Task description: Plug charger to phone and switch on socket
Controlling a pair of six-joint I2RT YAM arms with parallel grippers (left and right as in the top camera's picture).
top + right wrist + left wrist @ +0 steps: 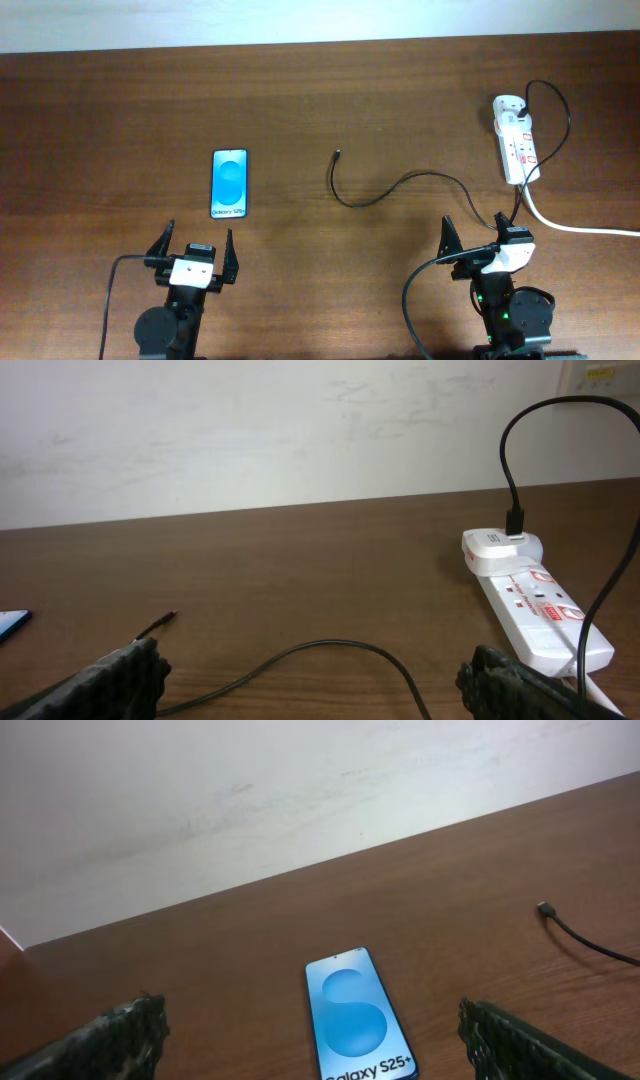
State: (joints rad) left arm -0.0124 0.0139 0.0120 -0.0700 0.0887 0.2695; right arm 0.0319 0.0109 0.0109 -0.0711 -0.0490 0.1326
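The phone [229, 183] lies flat on the brown table with its blue screen lit; it also shows in the left wrist view [358, 1017], just ahead of my open left gripper [196, 247]. The charger cable [400, 185] curves across the table, its free connector tip [337, 154] lying loose, also seen in the left wrist view [545, 908] and the right wrist view [168, 618]. The white socket strip [516, 145] lies at the far right with red switches and the charger plugged into its far end [505, 548]. My right gripper [472, 238] is open and empty, over the cable [330, 650].
A thick white cord [575, 226] runs from the socket strip off to the right edge. A pale wall stands behind the table's far edge [300, 430]. Both arm bases sit at the table's near edge.
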